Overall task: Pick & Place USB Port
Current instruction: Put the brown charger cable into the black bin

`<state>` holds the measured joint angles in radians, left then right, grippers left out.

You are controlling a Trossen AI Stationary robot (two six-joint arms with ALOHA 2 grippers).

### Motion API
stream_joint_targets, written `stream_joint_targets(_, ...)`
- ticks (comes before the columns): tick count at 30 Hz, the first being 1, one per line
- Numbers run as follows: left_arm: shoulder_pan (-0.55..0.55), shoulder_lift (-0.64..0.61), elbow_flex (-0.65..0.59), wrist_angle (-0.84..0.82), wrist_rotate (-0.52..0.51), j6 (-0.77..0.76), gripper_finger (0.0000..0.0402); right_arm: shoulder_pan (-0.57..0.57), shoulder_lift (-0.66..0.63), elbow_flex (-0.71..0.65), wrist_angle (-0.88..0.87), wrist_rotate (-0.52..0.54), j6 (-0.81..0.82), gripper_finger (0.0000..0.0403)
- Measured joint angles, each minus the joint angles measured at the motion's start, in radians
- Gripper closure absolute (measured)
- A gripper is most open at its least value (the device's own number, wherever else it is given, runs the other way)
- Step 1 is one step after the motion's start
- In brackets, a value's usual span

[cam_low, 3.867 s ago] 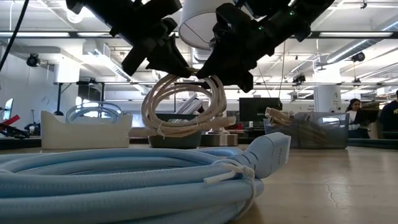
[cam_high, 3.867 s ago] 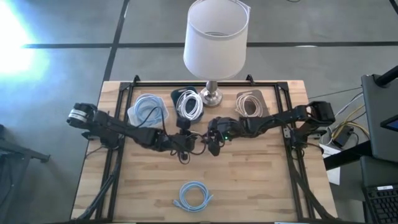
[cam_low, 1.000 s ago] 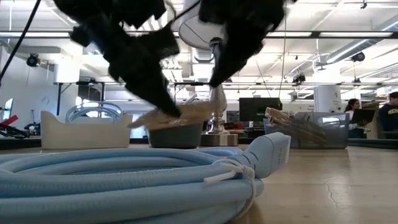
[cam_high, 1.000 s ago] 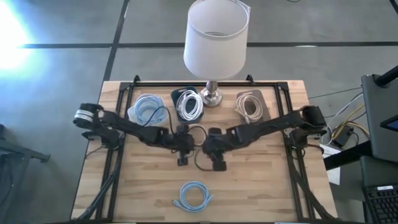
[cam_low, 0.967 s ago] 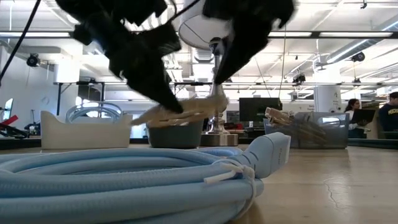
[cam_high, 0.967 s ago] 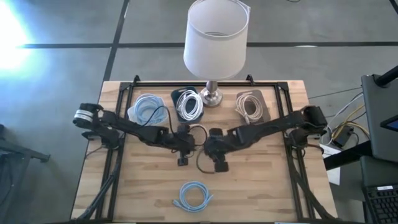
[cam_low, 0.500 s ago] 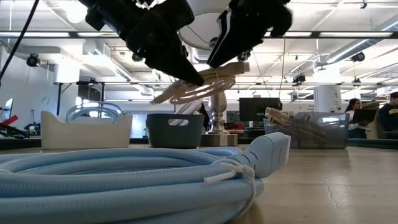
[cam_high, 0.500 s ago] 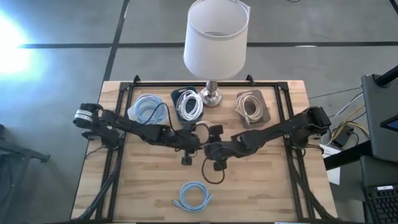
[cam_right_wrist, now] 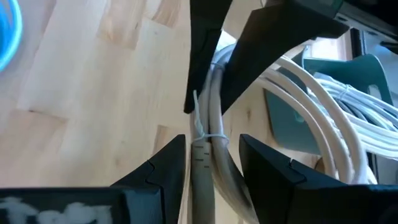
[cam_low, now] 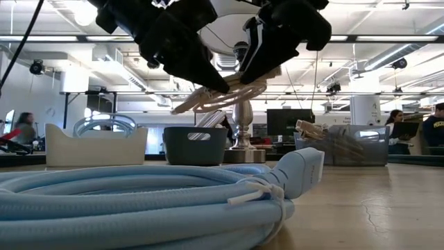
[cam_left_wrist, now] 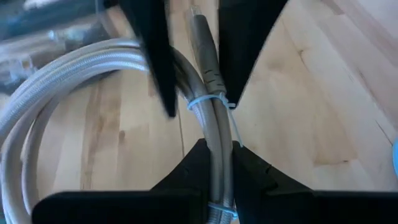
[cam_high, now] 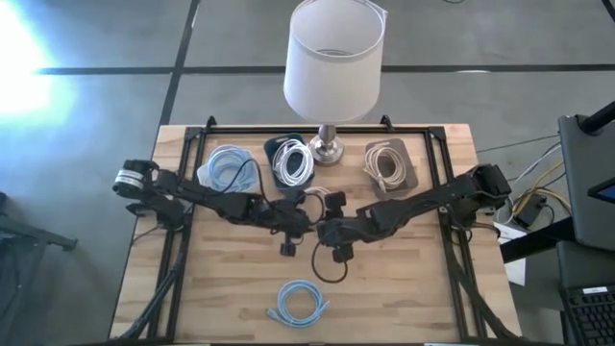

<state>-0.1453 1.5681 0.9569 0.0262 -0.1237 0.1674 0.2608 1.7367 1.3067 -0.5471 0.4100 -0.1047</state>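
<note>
A beige USB cable coil [cam_low: 223, 92], bound with cable ties, hangs in the air between both grippers over the table's middle [cam_high: 312, 199]. My left gripper [cam_high: 296, 221] reaches in from the left and is shut on it. My right gripper [cam_high: 330, 231] comes from the right and is partly open around the same bundle, close beside the left one. The left wrist view shows the coil's connector [cam_left_wrist: 203, 31] and a cable tie [cam_left_wrist: 209, 101]. A blue cable coil [cam_high: 300, 301] lies flat on the table near its near edge. My left gripper pinches the bundled strands of the beige coil [cam_left_wrist: 218, 163] between its two fingers, lying across the strands, just behind the cable tie. The coil is lifted clear of the table and lies tilted, nearly flat. My right gripper has the same bundle at the connector and the strands beside it [cam_right_wrist: 208, 163], between its two partly open fingers, from the side opposite the left gripper. Its fingers [cam_left_wrist: 244, 43] sit just past the cable tie. The coil hangs clear of the table.
Along the far side stand a white bin with blue cable [cam_high: 229, 169], a dark bin with white cable [cam_high: 291, 161] and a grey tray with beige cable [cam_high: 387, 163]. A lamp [cam_high: 332, 67] stands between them. Bare wood lies left and right of the blue coil.
Both grippers have stayed up with the beige coil, which was well clear of the table a second ago and still is, in front of the lamp stem. The right gripper shifted slightly toward the near edge. In the last half second little has moved.
</note>
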Motion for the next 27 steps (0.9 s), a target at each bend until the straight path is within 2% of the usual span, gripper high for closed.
stream_joint_targets(7,-0.01,0.0,0.0,0.044,0.009,0.075,0.0358,-0.006,0.0,0.0,0.0,-0.006,-0.004,0.0261)
stream_joint_targets(12,-0.011,-0.001,0.0,0.051,0.014,0.078,0.0354,-0.008,0.0,-0.001,-0.012,-0.04,0.047,0.0294)
stream_joint_targets(18,-0.012,-0.001,0.0,0.076,0.019,0.082,0.032,-0.009,0.0,-0.006,-0.031,-0.1,0.089,0.0354)
stream_joint_targets(24,-0.014,-0.003,0.002,0.075,0.018,0.078,0.0284,-0.01,0.003,-0.008,-0.052,-0.101,0.175,0.0355)
stream_joint_targets(27,-0.014,-0.003,0.002,0.082,0.017,0.076,0.0272,-0.009,0.003,-0.01,-0.102,-0.105,0.27,0.0355)
